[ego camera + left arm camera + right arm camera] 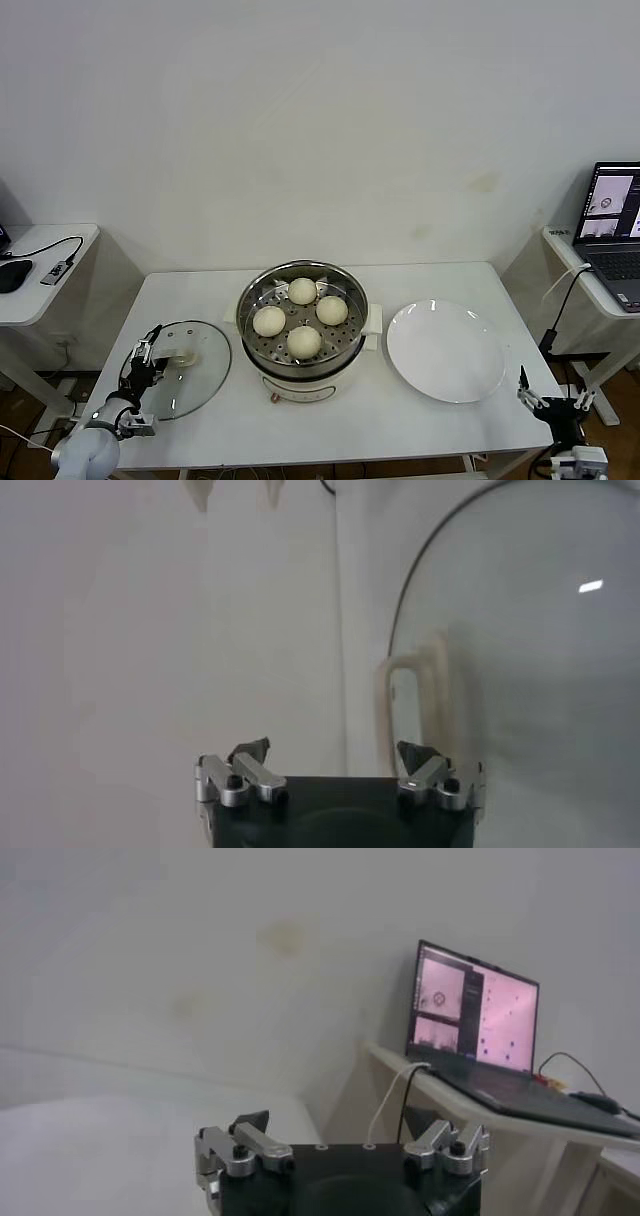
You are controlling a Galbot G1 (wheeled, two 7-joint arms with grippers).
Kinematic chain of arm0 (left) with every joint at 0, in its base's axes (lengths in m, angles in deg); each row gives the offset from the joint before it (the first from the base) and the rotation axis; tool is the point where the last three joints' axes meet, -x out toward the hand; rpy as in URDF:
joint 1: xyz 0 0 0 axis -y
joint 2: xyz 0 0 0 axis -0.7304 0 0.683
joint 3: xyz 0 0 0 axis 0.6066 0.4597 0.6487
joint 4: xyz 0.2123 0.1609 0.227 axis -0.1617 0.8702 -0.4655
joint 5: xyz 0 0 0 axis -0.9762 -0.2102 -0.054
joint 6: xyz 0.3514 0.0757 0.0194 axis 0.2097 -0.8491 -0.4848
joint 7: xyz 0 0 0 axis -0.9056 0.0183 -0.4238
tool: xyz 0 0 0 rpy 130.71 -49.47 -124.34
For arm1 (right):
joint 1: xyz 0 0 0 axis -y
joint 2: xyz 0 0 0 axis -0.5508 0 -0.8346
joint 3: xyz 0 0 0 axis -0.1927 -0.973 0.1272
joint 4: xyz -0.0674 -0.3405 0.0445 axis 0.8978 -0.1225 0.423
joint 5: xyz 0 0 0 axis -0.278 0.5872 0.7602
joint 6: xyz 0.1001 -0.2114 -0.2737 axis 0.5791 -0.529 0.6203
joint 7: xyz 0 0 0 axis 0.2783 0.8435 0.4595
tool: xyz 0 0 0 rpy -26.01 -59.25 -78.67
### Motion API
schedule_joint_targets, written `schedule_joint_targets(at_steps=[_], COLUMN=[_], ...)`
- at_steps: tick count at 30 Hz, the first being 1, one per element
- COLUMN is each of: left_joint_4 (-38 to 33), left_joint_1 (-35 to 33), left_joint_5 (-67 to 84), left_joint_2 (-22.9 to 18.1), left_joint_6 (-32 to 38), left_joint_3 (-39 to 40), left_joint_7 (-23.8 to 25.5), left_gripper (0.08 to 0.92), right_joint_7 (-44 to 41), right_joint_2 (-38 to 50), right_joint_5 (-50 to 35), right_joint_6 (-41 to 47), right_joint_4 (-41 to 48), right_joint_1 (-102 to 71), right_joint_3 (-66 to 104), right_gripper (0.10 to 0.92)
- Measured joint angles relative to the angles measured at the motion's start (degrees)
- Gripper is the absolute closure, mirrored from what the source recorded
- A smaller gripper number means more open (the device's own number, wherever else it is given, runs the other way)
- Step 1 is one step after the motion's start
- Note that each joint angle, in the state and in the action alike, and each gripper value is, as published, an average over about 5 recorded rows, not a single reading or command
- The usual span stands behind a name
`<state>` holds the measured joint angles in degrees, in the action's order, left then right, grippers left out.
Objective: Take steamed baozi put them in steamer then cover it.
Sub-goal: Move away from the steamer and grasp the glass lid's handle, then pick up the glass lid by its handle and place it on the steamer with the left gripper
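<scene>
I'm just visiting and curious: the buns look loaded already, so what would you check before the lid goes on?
1. All four steamed baozi sit inside the steamer: ok.
2. White plate has no buns on it: ok.
3. Cover lies flat on the table, left of the steamer, handle up: ok.
4. Left pincer open, at the cover's edge near its handle: ok.
5. Cover gripped: not ok.
6. Right pincer open, empty, at the table's right corner: ok.
</scene>
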<state>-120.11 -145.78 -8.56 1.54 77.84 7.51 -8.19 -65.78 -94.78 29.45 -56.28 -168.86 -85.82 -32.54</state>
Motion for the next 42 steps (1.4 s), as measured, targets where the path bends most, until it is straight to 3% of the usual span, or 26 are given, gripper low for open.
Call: schedule_joint_targets(at_steps=[4, 7, 28, 42], left_joint_4=[1.4, 2.2, 5.3, -3.7], left_joint_1=[1.2, 1.8, 3.1, -2.4], left_joint_5=[-0.3, -0.3, 0.0, 2.2], left_joint_2=[-0.4, -0.6, -1.1, 0.8], left_joint_6=[0.0, 0.1, 1.0, -2.3], left_joint_3=[0.6, 0.8, 1.5, -1.1], left_joint_7=[-0.4, -0.6, -1.4, -4.2], left_gripper=[0.186, 0.242, 0.832, 0.853], right_joint_7=[-0.1, -0.2, -0.1, 0.2], right_joint_2=[-0.4, -0.7, -1.7, -1.7], right_joint_5=[0.5, 0.8, 2.7, 3.5], right_joint_6=[0.0, 0.0, -0.2, 1.4], right_joint_4=[0.3, 0.5, 1.1, -0.8], right_joint_1=[-0.3, -0.4, -1.0, -2.3], right_joint_3=[-0.6, -1.1, -2.8, -4.6], right_gripper=[0.203, 0.203, 0.203, 0.203])
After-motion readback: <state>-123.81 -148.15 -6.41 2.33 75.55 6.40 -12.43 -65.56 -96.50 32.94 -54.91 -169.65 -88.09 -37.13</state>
